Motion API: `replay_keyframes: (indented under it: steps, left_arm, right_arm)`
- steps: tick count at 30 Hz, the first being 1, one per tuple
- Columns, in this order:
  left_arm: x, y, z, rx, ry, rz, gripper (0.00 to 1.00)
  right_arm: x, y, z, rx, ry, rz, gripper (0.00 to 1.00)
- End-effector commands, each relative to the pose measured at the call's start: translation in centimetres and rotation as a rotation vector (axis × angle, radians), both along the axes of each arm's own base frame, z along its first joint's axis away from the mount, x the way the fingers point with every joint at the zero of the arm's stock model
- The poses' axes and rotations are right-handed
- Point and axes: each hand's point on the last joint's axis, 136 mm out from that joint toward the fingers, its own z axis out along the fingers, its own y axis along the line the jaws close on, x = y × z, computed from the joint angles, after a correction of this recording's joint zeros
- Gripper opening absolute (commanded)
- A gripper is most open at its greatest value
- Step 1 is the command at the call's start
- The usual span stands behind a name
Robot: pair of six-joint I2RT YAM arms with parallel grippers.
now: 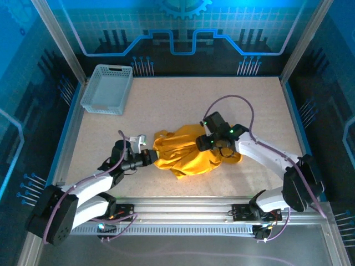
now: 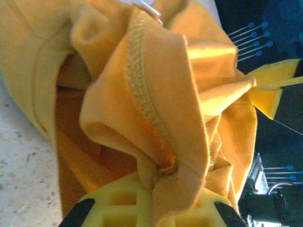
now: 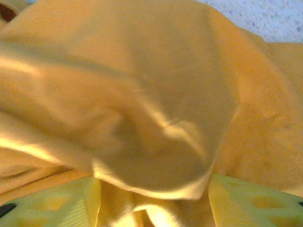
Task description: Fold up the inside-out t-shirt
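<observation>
The mustard-yellow inside-out t-shirt (image 1: 188, 158) lies crumpled in a heap on the middle of the table. My left gripper (image 1: 150, 157) is at its left edge, shut on a stitched seam. In the left wrist view the bunched cloth (image 2: 156, 94) is pinched between the yellow fingers (image 2: 118, 203) of that gripper (image 2: 163, 189). My right gripper (image 1: 208, 145) sits low over the heap's upper right. In the right wrist view its fingers (image 3: 246, 198) stand well apart, with a loose fold of the shirt (image 3: 142, 85) draped between them at the gripper (image 3: 154, 198).
A light grey lattice basket (image 1: 107, 88) stands at the back left corner. Bare speckled tabletop (image 1: 183, 100) stretches behind the shirt. Metal frame posts and blue walls border the table at the back, left and right.
</observation>
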Motion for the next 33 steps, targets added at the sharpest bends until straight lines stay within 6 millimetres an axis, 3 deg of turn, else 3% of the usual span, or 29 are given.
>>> replay_keyframes:
  steps: [1, 4, 7, 16, 23, 26, 30, 33]
  left_arm:
    - [0.2, -1.4, 2.7, -0.041, -0.110, -0.061, 0.00]
    - [0.1, -1.6, 3.1, -0.051, -0.137, -0.065, 0.00]
    - [-0.2, -1.9, 3.3, -0.058, -0.151, -0.081, 0.00]
    - [-0.5, -1.7, 3.5, -0.047, -0.166, -0.077, 0.00]
    - [-0.8, -1.5, 3.6, -0.048, -0.171, -0.076, 0.00]
    - [-0.8, -1.5, 3.6, -0.046, -0.173, -0.074, 0.00]
    - [-0.7, -1.3, 3.8, -0.040, -0.180, -0.061, 0.00]
    - [-0.5, -0.9, 3.8, -0.026, -0.186, -0.035, 0.00]
  right_arm:
    - [-1.0, 2.9, 5.1, 0.012, -0.127, 0.080, 0.60]
    - [-3.1, 6.0, 5.7, 0.064, -0.102, 0.139, 0.58]
    - [-4.6, 9.3, 4.9, 0.118, -0.041, 0.195, 0.56]
    - [-4.5, 13.3, 1.1, 0.201, 0.076, 0.167, 0.53]
    - [-3.8, 14.5, -1.4, 0.166, 0.118, 0.160, 0.45]
    - [-3.9, 14.9, -2.1, 0.165, 0.132, 0.169, 0.31]
    - [-3.4, 14.3, -1.0, 0.158, 0.084, 0.156, 0.03]
    - [-2.7, 12.7, 1.0, 0.134, 0.002, 0.124, 0.00]
